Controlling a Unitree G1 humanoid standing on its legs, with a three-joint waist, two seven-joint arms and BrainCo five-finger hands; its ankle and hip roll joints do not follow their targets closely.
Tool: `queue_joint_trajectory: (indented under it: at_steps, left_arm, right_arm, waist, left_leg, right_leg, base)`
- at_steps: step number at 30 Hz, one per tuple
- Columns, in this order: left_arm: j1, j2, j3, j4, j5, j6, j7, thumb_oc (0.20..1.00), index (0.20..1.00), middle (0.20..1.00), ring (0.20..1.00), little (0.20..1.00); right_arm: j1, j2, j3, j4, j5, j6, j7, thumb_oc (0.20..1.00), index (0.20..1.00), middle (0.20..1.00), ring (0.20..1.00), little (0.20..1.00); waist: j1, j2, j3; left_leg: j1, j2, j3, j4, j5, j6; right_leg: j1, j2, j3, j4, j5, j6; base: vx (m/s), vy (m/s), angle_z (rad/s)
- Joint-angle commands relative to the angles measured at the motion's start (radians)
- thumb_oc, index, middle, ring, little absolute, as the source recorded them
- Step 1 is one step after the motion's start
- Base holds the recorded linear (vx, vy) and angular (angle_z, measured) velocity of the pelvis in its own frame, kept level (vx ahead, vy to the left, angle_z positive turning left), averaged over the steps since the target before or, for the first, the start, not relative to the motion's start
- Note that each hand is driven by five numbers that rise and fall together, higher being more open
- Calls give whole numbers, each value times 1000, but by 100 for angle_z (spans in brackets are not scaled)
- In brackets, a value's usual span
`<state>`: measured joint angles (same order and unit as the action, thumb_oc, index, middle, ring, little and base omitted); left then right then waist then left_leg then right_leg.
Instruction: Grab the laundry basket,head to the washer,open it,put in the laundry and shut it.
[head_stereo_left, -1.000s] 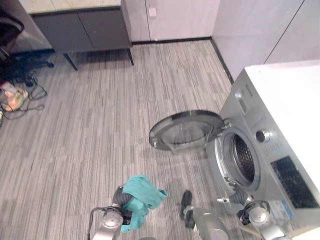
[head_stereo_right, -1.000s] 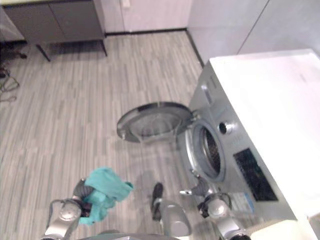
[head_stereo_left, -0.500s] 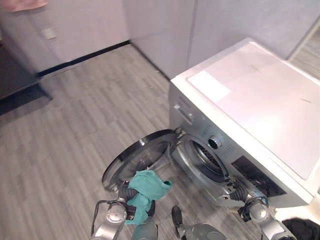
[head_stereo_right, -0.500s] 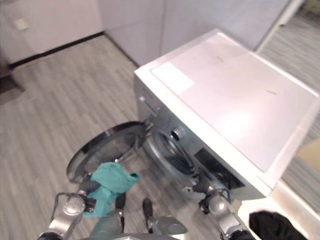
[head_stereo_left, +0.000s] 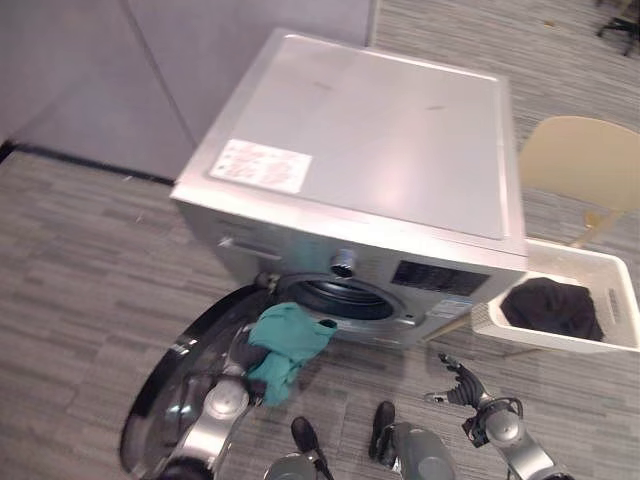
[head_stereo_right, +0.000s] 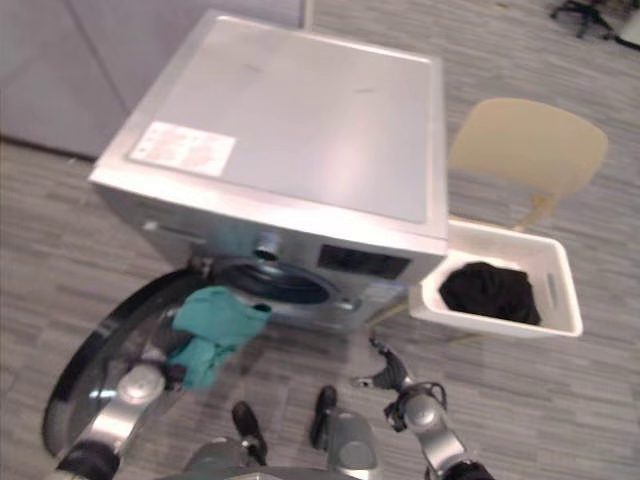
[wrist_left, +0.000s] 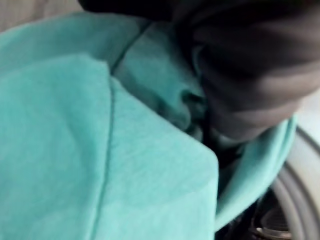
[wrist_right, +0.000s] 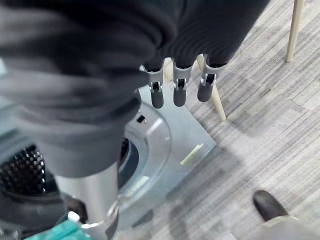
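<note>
Laundry (head_stereo_left: 286, 340) (teal cloth, left hand (head_stereo_left: 243, 352) clamped on it) has reached the washer (head_stereo_left: 380, 160) mouth at 12 o'clock; right hand (head_stereo_left: 452, 383) relaxed, loading imminent.

Silver front-loading washer (head_stereo_left: 370, 150): round door (head_stereo_left: 175, 385) swung fully open, drum opening (head_stereo_left: 340, 298) exposed. Teal garment (head_stereo_left: 285, 345) bunched, held just before the opening. White laundry basket (head_stereo_right: 560, 300) stands beside the washer on a pale chair, containing dark laundry (head_stereo_right: 490, 292).

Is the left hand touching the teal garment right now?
Touching: in the left wrist view the left hand is wrapped in the teal garment, cloth pressed against its cover.
</note>
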<state>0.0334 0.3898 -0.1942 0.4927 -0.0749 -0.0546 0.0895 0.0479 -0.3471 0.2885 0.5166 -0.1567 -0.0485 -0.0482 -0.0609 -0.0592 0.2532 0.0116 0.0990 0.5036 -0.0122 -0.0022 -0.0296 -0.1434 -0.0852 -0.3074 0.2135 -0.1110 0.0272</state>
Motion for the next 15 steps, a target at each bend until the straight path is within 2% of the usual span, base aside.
queue_joint_trajectory:
  at_steps: [1, 2, 3, 4, 5, 6, 7, 10, 11, 13, 15]
  left_arm:
    - [-21, 0, -10, -50, -44, -48, 26, 200, 200, 200, 200, 200]
    - [-23, -1, -10, -50, -44, -48, 26, 200, 200, 200, 200, 200]
    - [-46, -5, -12, -56, -76, -54, 49, 200, 200, 200, 200, 200]
    - [-57, -9, -14, -57, -85, -56, 59, 200, 200, 200, 200, 200]
    - [-72, -14, -17, -56, -93, -62, 75, 200, 200, 200, 200, 200]
    - [-72, -14, -17, -56, -93, -62, 75, 200, 200, 200, 200, 200]
    - [-106, -14, -16, -51, -111, -72, 102, 200, 200, 200, 200, 200]
    - [-128, -11, -9, -55, -118, -80, 122, 200, 200, 200, 200, 200]
    - [-147, -9, -7, -57, -128, -83, 136, 200, 200, 200, 200, 200]
    - [-205, -28, 3, -57, -209, -108, 183, 200, 200, 200, 200, 200]
    - [-224, -35, 2, -63, -229, -112, 192, 200, 200, 200, 200, 200]
  right_arm:
    - [-2, -49, -14, 10, 8, -13, -41, 1000, 1000, 1000, 1000, 1000]
    - [-4, -49, -14, 11, 9, -14, -41, 1000, 1000, 1000, 1000, 1000]
    - [-32, -62, -12, 16, 27, -10, -60, 1000, 1000, 1000, 1000, 1000]
    - [-47, -66, -11, 20, 36, -14, -71, 1000, 1000, 1000, 1000, 1000]
    - [-62, -68, -10, 25, 46, -18, -82, 1000, 1000, 1000, 1000, 1000]
    - [-62, -68, -10, 25, 46, -19, -82, 1000, 1000, 1000, 1000, 1000]
    - [-82, -67, -8, 34, 61, -21, -99, 1000, 1000, 1000, 1000, 1000]
    - [-78, -64, -17, 39, 73, -28, -113, 1000, 1000, 1000, 1000, 1000]
    - [-84, -64, -16, 38, 82, -27, -121, 1000, 1000, 1000, 1000, 1000]
    - [-100, -48, -11, 45, 109, -26, -144, 1000, 1000, 1000, 1000, 1000]
    - [-108, -45, -8, 37, 118, -27, -154, 1000, 1000, 1000, 1000, 1000]
  waist:
    - [-6, -37, -6]
    - [-6, -35, -6]
    - [17, -36, 39]
    - [25, -41, 53]
    - [30, -39, 66]
    - [29, -38, 65]
    - [31, -37, 92]
    - [23, -30, 106]
    - [23, -27, 120]
    - [18, -31, 137]
    - [14, -32, 143]
  left_leg:
    - [-98, 20, -111, 220, -129, 0]
    - [-104, 24, -112, 229, -133, -1]
    - [-199, 38, -209, 328, -129, -13]
    - [-242, 15, -267, 332, -108, -9]
    - [-275, -2, -328, 343, -115, -11]
    - [-278, -2, -329, 344, -116, -11]
    - [-330, -13, -374, 360, -122, -10]
    - [-362, -8, -362, 353, -125, -2]
    - [-382, -8, -369, 379, -156, -1]
    - [-493, -12, -358, 466, -175, 21]
    - [-528, -10, -359, 496, -183, 27]
  right_leg:
    - [33, 11, 95, -84, -7, 50]
    - [30, 13, 95, -84, -7, 49]
    - [-10, 25, 111, -62, -13, 33]
    - [-40, 27, 116, -57, 4, 21]
    - [-70, 36, 126, -40, 3, 21]
    - [-71, 35, 125, -39, 3, 21]
    - [-138, 43, 142, 1, 11, 24]
    - [-209, 44, 149, 40, 10, 24]
    - [-235, 45, 156, 80, -12, 29]
    - [-348, 29, 157, 176, -33, 16]
    - [-386, 24, 160, 211, -41, 10]
  base:
    - [-116, -163, -2]
    - [-242, -136, -17]
    - [-303, -97, -26]
    - [-363, -111, -32]
    - [-199, -45, -46]
    - [-194, -27, -80]
    - [-184, 1, -74]
    - [-103, 24, -45]
    - [-90, 58, -32]
    - [-134, 73, 9]
    - [-122, 44, 20]
